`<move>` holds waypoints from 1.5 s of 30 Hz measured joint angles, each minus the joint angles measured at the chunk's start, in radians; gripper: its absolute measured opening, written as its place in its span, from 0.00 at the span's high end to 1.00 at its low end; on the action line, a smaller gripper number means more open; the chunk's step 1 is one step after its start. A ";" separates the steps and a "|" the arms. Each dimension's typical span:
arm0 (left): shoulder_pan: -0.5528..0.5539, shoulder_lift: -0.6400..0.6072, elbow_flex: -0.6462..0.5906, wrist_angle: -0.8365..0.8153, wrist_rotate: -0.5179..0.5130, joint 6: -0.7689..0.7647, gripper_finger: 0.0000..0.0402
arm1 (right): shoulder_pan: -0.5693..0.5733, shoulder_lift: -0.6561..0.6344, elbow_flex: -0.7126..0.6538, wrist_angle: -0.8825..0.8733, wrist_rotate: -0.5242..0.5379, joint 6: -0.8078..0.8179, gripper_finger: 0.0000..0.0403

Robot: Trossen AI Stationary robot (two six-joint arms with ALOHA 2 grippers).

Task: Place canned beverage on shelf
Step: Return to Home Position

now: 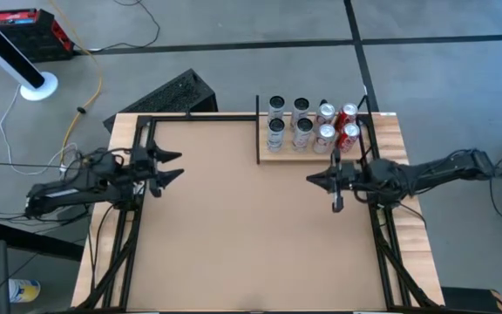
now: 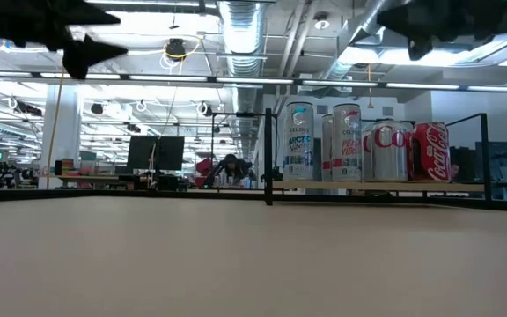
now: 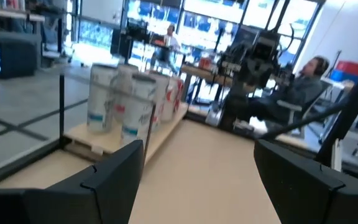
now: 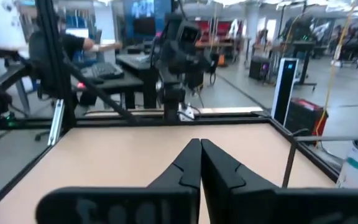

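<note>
The shelf is a pale wood platform with thin black uprights at the table's far right; in the low view its board shows edge-on. Several cans stand upright on it: tall silver ones and, to their right, a silver cola can and red ones. My right gripper hovers shut and empty just in front of the shelf, pointing toward the table's left. My left gripper hovers open and empty near the left edge, pointing right toward the shelf.
Bare brown tabletop spreads between the two arms and toward the near edge. Black frame rails run along both sides. A bulky black box stands on the floor behind the table. A person sits beyond the table's right side.
</note>
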 joint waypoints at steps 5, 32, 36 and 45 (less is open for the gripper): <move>0.000 -0.004 -0.062 0.005 0.000 -0.003 0.28 | -0.041 -0.005 -0.145 0.184 -0.012 0.052 0.96; -0.007 -0.002 -0.286 0.128 -0.089 0.038 0.28 | -0.089 0.006 -0.351 0.303 0.004 0.157 0.93; -0.007 -0.002 -0.286 0.090 -0.114 0.049 0.28 | -0.101 0.006 -0.352 0.202 0.044 0.156 0.94; -0.008 -0.084 -0.287 0.096 -0.083 0.105 0.28 | -0.092 -0.040 -0.352 0.231 0.035 0.132 0.94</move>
